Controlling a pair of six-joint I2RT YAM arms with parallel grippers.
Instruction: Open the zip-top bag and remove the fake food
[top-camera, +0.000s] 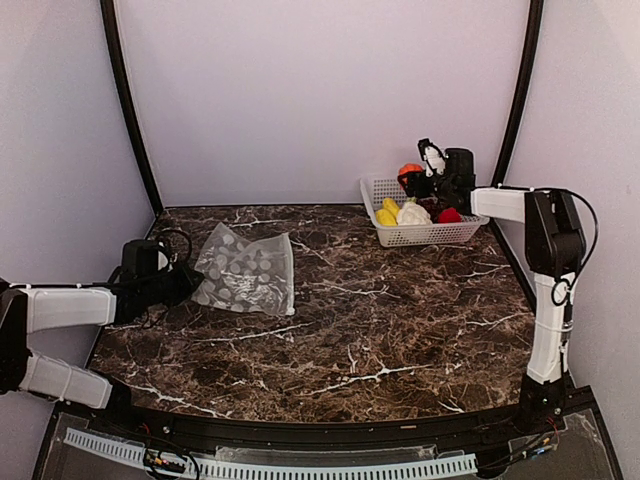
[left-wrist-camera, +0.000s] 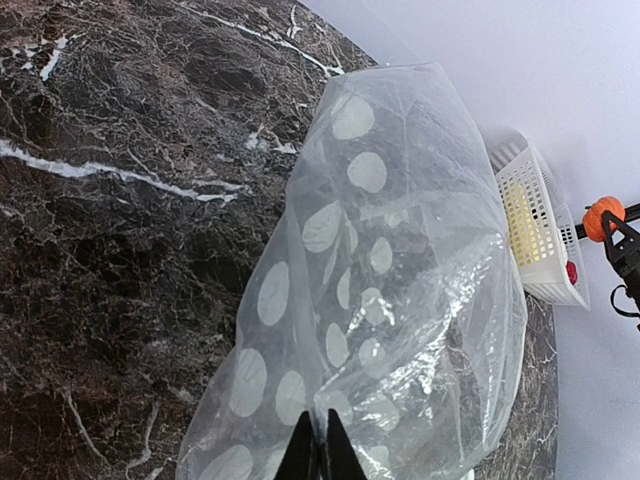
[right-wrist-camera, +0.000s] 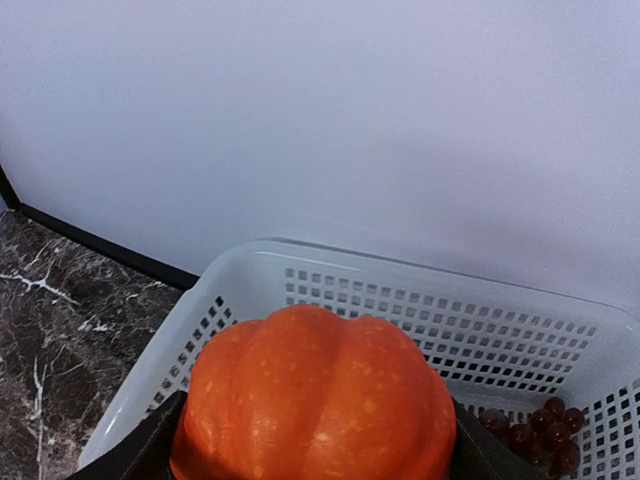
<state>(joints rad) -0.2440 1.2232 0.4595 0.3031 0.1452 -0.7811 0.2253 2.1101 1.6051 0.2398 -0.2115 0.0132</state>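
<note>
The zip-top bag (top-camera: 248, 270), clear with pale dots, lies on the marble table at the left; no food shows inside it. My left gripper (top-camera: 185, 283) is shut on the bag's near edge, and in the left wrist view the fingertips (left-wrist-camera: 320, 445) pinch the plastic of the bag (left-wrist-camera: 390, 290). My right gripper (top-camera: 418, 180) is shut on an orange pumpkin-like toy (right-wrist-camera: 315, 395) and holds it above the white basket (right-wrist-camera: 400, 270). A yellow piece (top-camera: 387, 212), a white cauliflower (top-camera: 413, 214) and a red piece (top-camera: 450, 215) lie in the basket. Dark grapes (right-wrist-camera: 540, 430) lie in its corner.
The white lattice basket (top-camera: 425, 237) stands at the back right, close to the wall. It also shows far off in the left wrist view (left-wrist-camera: 540, 230). Dark marble tabletop (top-camera: 380, 320) spreads between bag and basket. Black frame posts stand at both back corners.
</note>
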